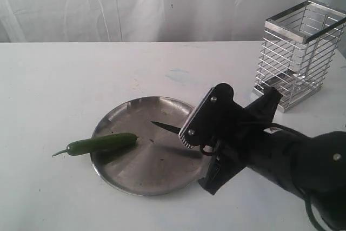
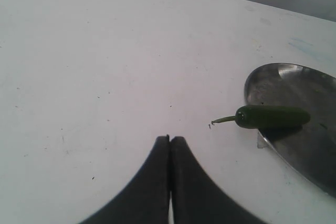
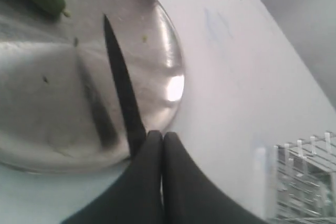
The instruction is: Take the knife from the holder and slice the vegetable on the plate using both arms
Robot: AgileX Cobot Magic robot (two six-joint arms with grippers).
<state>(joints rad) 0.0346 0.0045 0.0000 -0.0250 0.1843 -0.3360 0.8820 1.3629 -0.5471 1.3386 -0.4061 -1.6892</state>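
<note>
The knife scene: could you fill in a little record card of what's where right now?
knife: loose beside right gripper, blade over the plate, tip toward the pepper
green chili pepper: whole, lying across the plate's rim, stem end over the table
steel plate: on the white table
wire holder: upright behind the plate, nothing visible inside
left gripper: shut, holding nothing, over bare table near the stem

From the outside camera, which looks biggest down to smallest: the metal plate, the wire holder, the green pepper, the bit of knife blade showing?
1. The plate spans the most.
2. The holder comes next, though it stands farther back, so its true size may be understated.
3. The vegetable.
4. The knife, only its blade tip showing past the right end effector.
</note>
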